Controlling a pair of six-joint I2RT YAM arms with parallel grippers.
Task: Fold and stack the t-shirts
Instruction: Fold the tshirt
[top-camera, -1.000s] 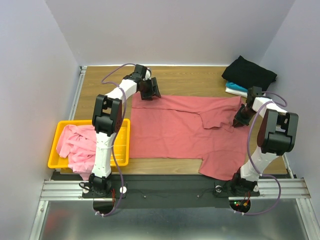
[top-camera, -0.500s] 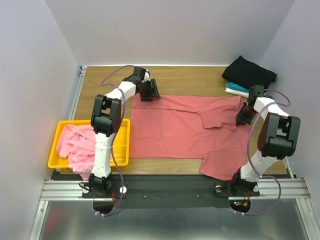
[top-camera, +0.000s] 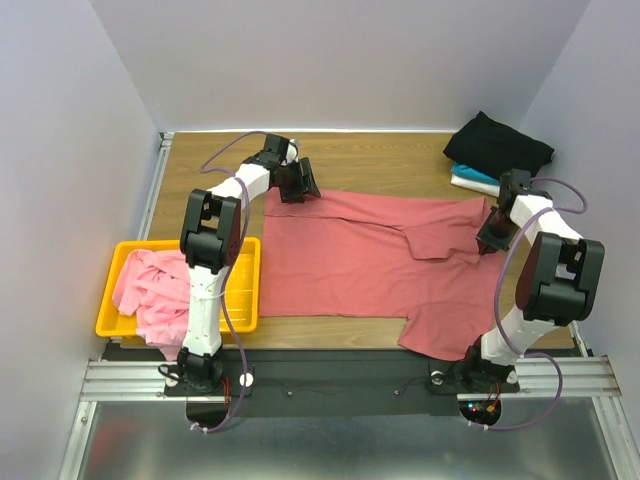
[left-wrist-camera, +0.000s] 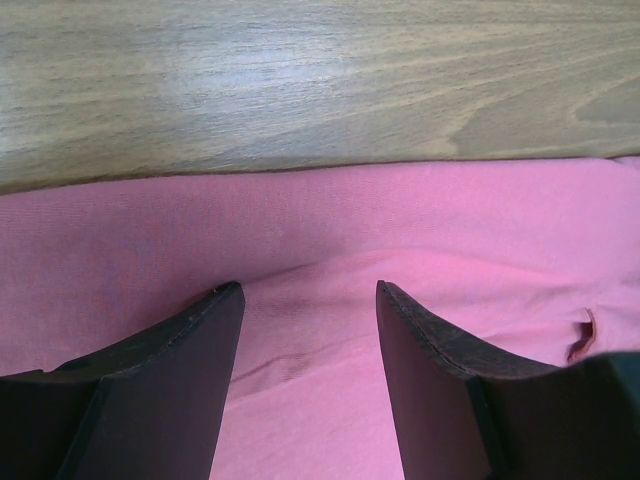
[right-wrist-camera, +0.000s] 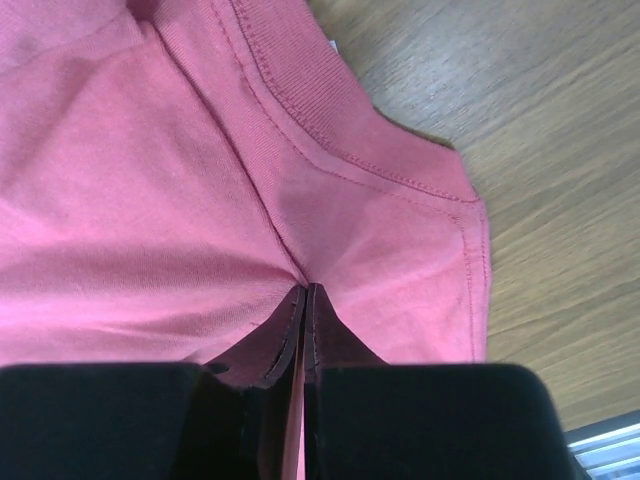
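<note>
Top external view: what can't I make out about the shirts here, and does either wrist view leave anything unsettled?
- Black t-shirt, top view: covers the stack; only a teal-and-white edge shows beneath, item unidentifiable.
- Light pink t-shirt, top view: crumpled in the yellow basket, partly behind the left arm.
- Right gripper, wrist view: shut jaws hide how much dusty-red t-shirt they pinch.

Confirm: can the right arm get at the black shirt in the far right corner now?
Probably not freely: the right gripper is shut on the dusty-red shirt. If it lets go, the black shirt lies just beyond it, with only the stack's teal-and-white edge between.
</note>
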